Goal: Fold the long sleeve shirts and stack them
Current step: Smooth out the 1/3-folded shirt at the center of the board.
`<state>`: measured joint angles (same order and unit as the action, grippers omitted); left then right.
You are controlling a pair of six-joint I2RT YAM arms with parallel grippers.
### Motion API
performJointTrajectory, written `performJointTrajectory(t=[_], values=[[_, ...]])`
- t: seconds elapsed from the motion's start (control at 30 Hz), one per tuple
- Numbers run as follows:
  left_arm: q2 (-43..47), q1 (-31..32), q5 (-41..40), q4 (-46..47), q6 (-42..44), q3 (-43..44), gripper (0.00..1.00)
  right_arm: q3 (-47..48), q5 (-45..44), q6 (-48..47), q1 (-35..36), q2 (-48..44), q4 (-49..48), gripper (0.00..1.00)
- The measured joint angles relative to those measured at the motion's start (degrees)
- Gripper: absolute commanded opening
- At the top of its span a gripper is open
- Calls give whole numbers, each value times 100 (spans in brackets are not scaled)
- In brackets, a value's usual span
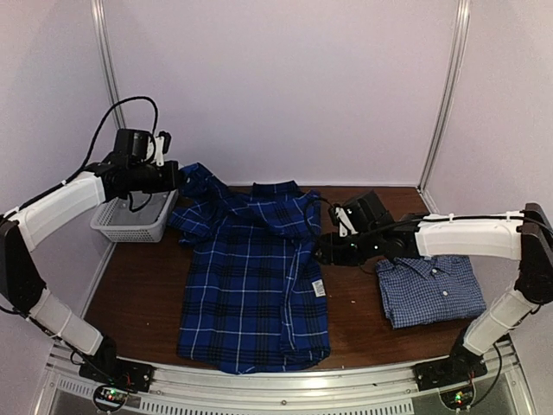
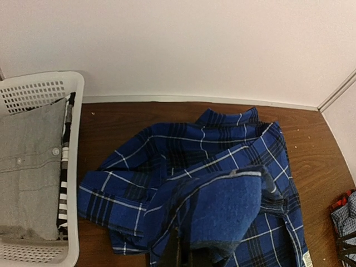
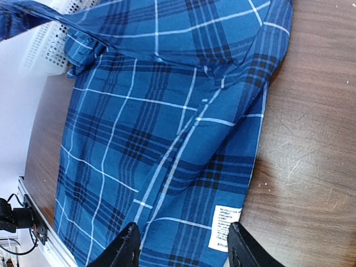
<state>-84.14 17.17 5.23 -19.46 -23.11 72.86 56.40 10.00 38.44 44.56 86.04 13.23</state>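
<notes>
Under my right fingers (image 3: 127,253) lies the right-hand edge of the dark plaid shirt (image 1: 255,285). They stand well apart above the cloth and have hold of nothing. My left fingers (image 1: 170,177) are pinched shut on that shirt's sleeve, which hangs raised off the worktop (image 1: 354,320). The blue cloth drapes over them, so the left wrist view hides their tips. Just beside them, on the outer side, sits the white mesh basket (image 1: 130,229), with a grey buttoned garment (image 2: 28,167) and something black-and-white striped (image 2: 65,167) inside it.

I judge the task roughly half done. The pale check shirt (image 1: 429,290) lies folded into a neat rectangle, collar showing, on the worktop to the outer side of my right fingers and partly under that forearm. The plaid shirt is the one left. Its body is spread full length between my two sets of fingers, with no fold in it yet and the other sleeve bunched up near the collar. The sleeves have to come in, the body has to be folded, and the bundle has to go onto the check shirt.

A white sewn-in label (image 3: 225,228) shows at the plaid shirt's side edge, close to my right fingers. It carries several lines of print, too small to read. I see no other writing or brand.
</notes>
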Motion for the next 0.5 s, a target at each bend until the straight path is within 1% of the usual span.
performJointTrajectory(t=[0.17,0.27,0.37,0.5], values=[[118,0,-361,22,13,103,0,168,103,-140,-286,708,-155,42],[79,2,-581,0,66,354,0,385,181,-195,-520,1137,-258,39],[-15,0,-817,15,118,695,0,603,245,-216,-684,1510,-372,39],[-26,0,-1088,13,186,826,0,791,334,-227,-789,1814,-439,38]])
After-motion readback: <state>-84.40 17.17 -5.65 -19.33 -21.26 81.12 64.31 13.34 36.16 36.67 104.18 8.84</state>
